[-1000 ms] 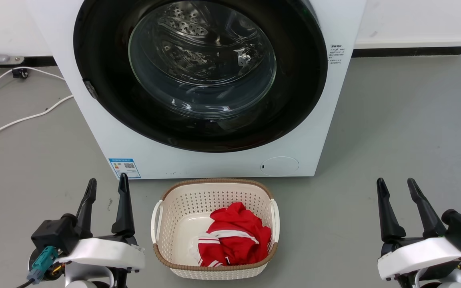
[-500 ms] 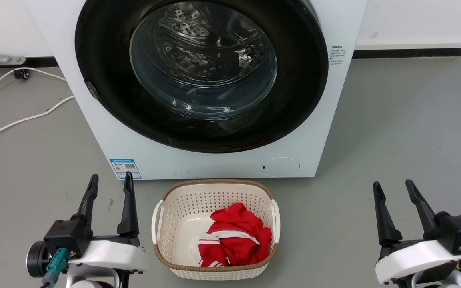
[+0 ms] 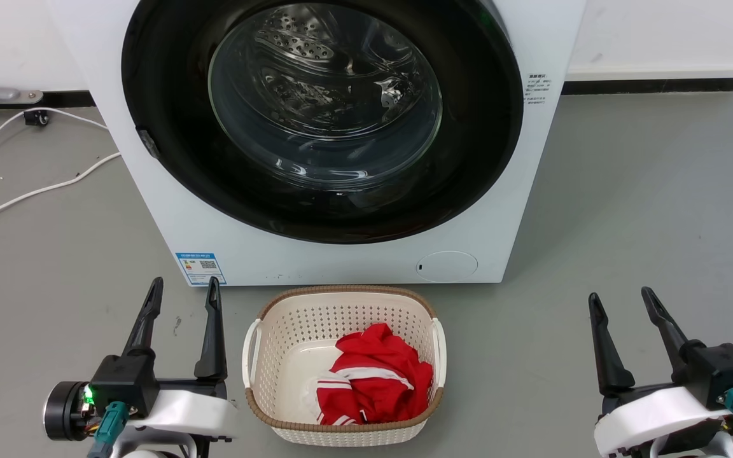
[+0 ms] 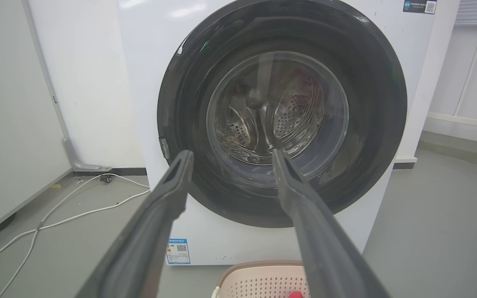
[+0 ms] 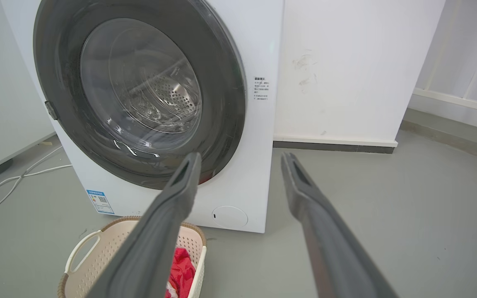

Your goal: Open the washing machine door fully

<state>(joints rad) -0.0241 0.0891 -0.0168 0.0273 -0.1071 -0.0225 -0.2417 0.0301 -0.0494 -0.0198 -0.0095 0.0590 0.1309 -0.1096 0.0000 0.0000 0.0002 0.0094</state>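
Left end effector (image 3: 186,283) and right end effector (image 3: 620,294) sit low, fingers spread apart, pointing forward

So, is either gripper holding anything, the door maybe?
Nothing is held. The left gripper and right gripper are both open, short of the closed washing machine door.

1. Top of washing machine (image 3: 341,261) and upper arc of washing machine door (image 3: 474,159) cut off by head view's top edge.
2. Print on side label (image 3: 537,87) and blue sticker (image 3: 200,268) too small to read.
3. Red garment (image 3: 373,381) hides part of basket (image 3: 290,331) floor; garment type unclear.
4. Left wrist view: left tool (image 4: 232,152) fingers cover lower door; basket cut by bottom edge.
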